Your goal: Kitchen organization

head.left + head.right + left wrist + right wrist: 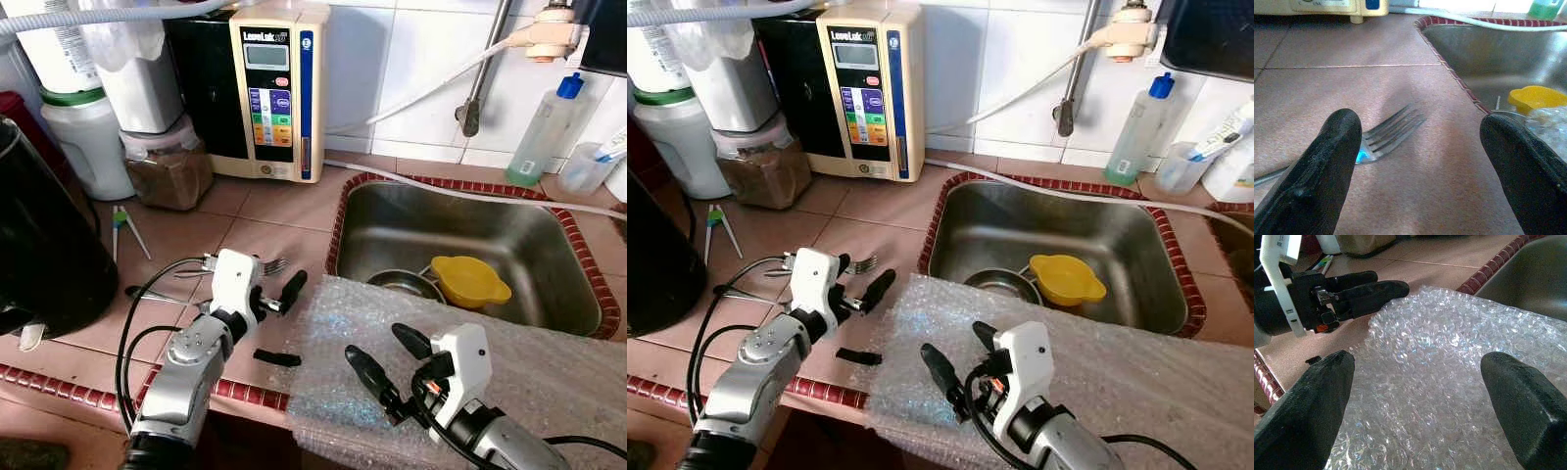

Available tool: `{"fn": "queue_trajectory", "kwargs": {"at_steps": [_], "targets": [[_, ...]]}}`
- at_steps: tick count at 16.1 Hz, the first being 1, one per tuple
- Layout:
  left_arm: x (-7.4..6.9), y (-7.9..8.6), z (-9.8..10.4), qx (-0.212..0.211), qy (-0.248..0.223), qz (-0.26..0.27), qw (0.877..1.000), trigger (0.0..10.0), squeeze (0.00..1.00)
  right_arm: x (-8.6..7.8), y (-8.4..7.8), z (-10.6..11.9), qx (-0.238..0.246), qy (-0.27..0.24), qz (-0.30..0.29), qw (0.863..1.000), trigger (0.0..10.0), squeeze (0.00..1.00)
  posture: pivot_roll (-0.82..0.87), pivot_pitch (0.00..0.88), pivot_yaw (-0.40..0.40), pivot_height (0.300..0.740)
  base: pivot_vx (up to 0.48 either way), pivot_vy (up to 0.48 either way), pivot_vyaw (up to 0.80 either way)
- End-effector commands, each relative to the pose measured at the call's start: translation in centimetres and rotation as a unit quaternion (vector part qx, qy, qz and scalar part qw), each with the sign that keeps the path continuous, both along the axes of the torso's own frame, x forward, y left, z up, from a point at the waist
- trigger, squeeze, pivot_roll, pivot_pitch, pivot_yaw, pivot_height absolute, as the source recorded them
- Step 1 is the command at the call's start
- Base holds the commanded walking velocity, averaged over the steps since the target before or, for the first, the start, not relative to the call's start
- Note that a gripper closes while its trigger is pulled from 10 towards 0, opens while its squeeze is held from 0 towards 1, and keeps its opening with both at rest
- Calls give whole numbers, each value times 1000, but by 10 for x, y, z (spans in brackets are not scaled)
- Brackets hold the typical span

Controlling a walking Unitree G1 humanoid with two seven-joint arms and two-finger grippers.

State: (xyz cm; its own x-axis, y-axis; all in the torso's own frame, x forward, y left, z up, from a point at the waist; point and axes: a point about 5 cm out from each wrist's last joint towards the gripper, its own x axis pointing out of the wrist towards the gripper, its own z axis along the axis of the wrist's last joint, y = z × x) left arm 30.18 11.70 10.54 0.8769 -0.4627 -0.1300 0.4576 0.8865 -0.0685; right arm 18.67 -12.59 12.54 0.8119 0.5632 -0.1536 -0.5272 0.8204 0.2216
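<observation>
At the far left of the tiled counter (265,220) stands a large black appliance (39,245), with a white jug (88,142) and a lidded container of brown powder (168,166) behind it, and a pair of green-ended chopsticks (120,227) lying on the tiles. Further back, against the wall, sits a cream water-filter unit (279,88) with a coloured button panel. The left gripper (263,284) hovers low over the counter with its fingers spread wide, holding nothing; a metal fork (1386,134) lies on the tiles just beside its left finger, tines toward the sink. A small black piece (277,357), too small to identify, lies on the counter near the front edge. A sheet of bubble wrap (490,343) covers the front of the counter and overhangs the sink's near rim. The right gripper (384,360) is poised over it, fingers wide apart and empty. Behind lies the steel sink (549,245), holding a yellow bowl (468,280) beside what looks like a metal pan (400,285). A clear bottle with a blue cap (544,132) stands behind the sink.
</observation>
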Motion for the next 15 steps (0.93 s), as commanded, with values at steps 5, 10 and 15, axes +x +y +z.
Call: {"fn": "queue_trajectory", "kwargs": {"at_steps": [5,10,15], "targets": [[3,-23,8,-1,-9,-29,1000,10000,1000,-1,4,3,-6,-8,7,1000,10000,0,28,45,44,740,0,0,0],[0,-29,4,4,7,-58,998,10000,1000,-1,4,2,-6,-7,5,1000,10000,0,27,49,47,740,0,0,0],[10,-36,-16,46,35,-47,997,10000,0,-1,5,3,-11,-13,2,1000,10000,0,15,51,47,740,0,0,0]]}}
